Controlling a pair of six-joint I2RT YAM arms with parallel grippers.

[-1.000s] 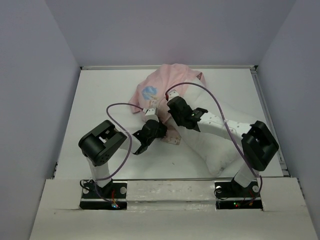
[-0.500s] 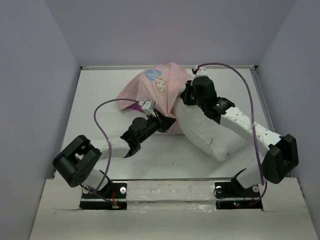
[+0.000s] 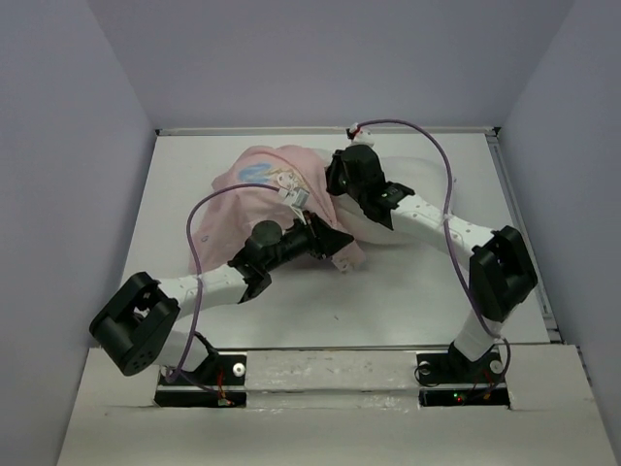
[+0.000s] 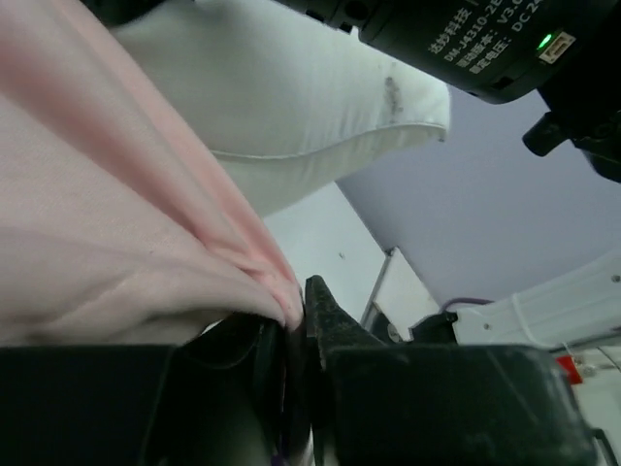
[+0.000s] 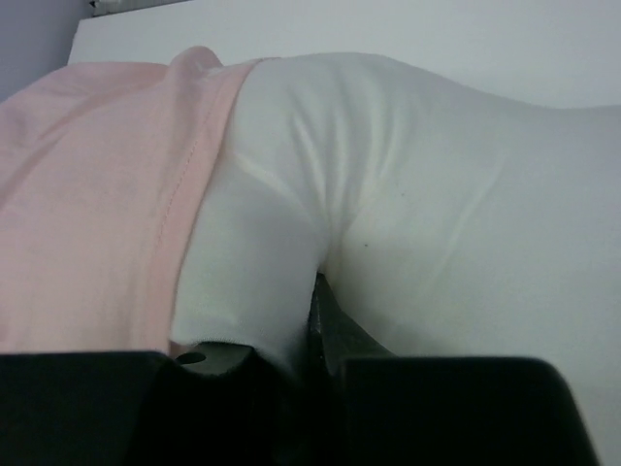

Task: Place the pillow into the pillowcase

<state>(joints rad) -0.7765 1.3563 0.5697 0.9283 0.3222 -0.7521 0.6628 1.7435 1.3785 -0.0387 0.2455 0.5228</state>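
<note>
While the left jaws were opening at the pillowcase (image 3: 243,189) hem and the right jaws were clamped on a fold of the pillow (image 5: 437,214), upper centre of the overhead frame, the step appeared to need the mouth held wide.

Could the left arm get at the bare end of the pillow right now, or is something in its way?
Probably not: the left gripper is opening at a pillowcase fold, and the right arm, with the right gripper pinching the pillow, lies across that bare end.
</note>
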